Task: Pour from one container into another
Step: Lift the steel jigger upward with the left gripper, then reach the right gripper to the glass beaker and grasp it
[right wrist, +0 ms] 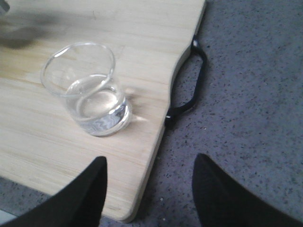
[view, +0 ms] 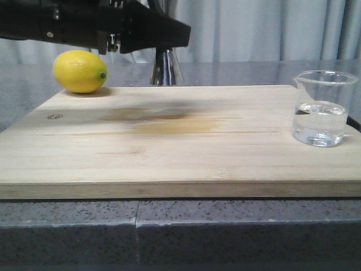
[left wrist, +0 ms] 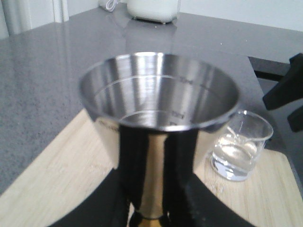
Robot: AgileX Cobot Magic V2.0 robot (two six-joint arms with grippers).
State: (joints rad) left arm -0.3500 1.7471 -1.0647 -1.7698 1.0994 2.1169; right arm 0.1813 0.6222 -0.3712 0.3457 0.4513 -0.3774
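Item 1. Beaker (view: 321,110): small clear glass vessel with a pouring lip, about half full of clear liquid. Stands upright at the 3 o'clock edge of the board in the front view, untouched by either tool.

Item 2. Jigger (left wrist: 158,118): mirror-polished steel, hourglass form, gold band at the waist just visible at the lower edge of the left wrist view. Upright, open cone uppermost, fill lines scored inside. In the front view its lower cone (view: 165,68) and part of its upper cone show, toward 12 o'clock behind the board's far edge, the rest hidden by the arm.

Item 3. Left tool (left wrist: 154,208): clenched on the jigger, black fingers (left wrist: 104,203) pressed against both sides of the waist. In the front view its dark body (view: 141,28) spans 10 to 12 o'clock.

Item 4. Right tool (right wrist: 149,194): released, jaws spread wide with nothing between them, hanging over the board's near corner with the beaker (right wrist: 87,90) just beyond it.

Item 5. Cutting board (view: 169,152): pale wood, a darker stain near centre, a black handle (right wrist: 189,85) on its 3 o'clock end. Lies on the grey speckled desk (view: 169,226).

Item 6. Lemon (view: 79,71): yellow, whole, on the board's 10 o'clock corner.
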